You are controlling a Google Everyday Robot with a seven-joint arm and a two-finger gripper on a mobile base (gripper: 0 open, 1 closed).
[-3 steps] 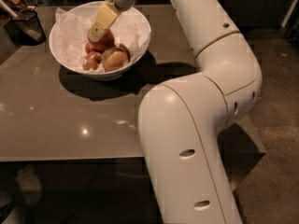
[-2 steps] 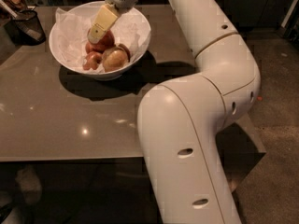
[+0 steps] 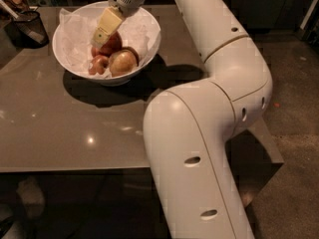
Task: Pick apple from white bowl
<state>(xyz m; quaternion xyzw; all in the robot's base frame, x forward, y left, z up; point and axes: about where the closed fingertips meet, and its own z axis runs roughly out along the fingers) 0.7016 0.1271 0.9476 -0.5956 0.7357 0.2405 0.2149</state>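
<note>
On the surface (image 3: 75, 128) the white bowl (image 3: 67, 63) is seen unmoved, with the apple (image 3: 112, 44) lying mid-bowl behind a tan apple (image 3: 123, 62). The pincer (image 3: 98, 39) has been lowered slightly against the apple's upper left. How far it is open cannot be told, so the grasp is judged not yet confirmed.

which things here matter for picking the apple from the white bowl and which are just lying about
For the job: apple, deep red, in the white bowl; gripper, down inside the bowl at that apple.

Lying about: yellow-tan apple and small reddish apple, same bowl; black mesh basket, far left on the table.
</note>
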